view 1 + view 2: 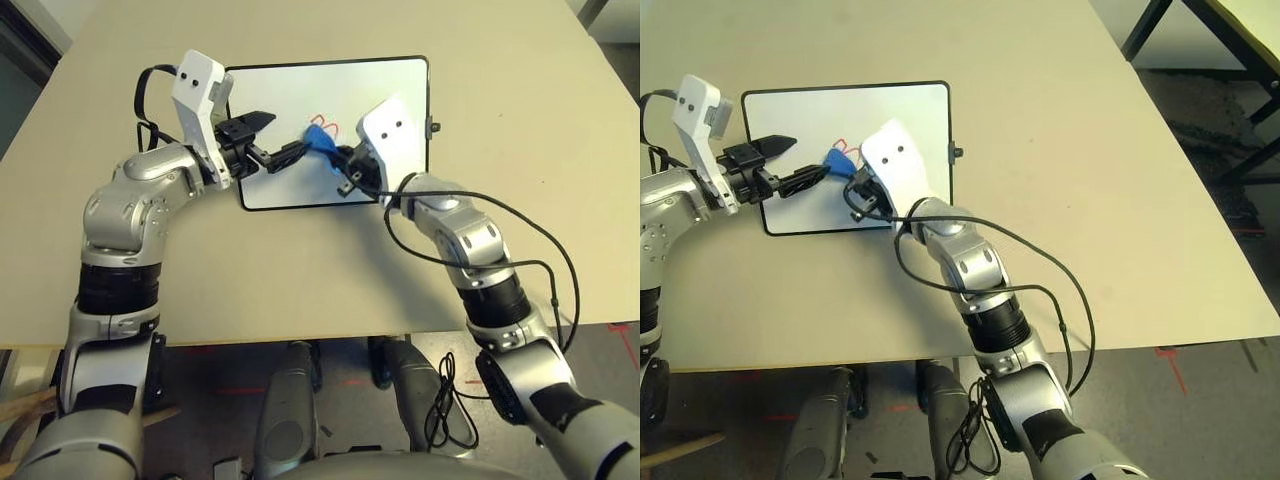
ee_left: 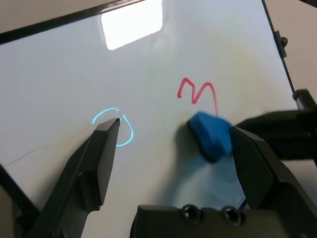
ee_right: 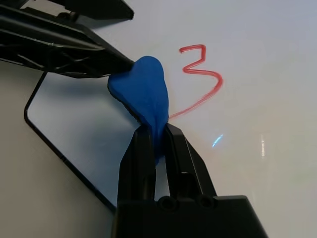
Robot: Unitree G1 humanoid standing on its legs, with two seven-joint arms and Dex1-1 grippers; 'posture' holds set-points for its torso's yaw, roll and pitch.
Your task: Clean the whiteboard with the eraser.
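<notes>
The whiteboard (image 1: pixel 300 90) lies flat on the table, far centre. It carries a red squiggle (image 2: pixel 198 91) and reflects a faint light-blue loop (image 2: pixel 124 131) of light. The blue eraser (image 3: pixel 143 94) is held over the board just beside the red mark. My right gripper (image 3: pixel 157 130) is shut on the eraser's narrow end. My left gripper (image 1: pixel 288 134) hovers over the board's left half, open; one fingertip (image 3: pixel 124 63) touches the eraser's far end, the other fingertip (image 2: pixel 111 126) sits over the blue loop.
The beige table (image 1: pixel 300 270) stretches around the board, with bare surface in front and to the right. A small black knob (image 1: pixel 433 127) sticks out of the board's right side. A black cable (image 1: pixel 560 270) loops off my right forearm.
</notes>
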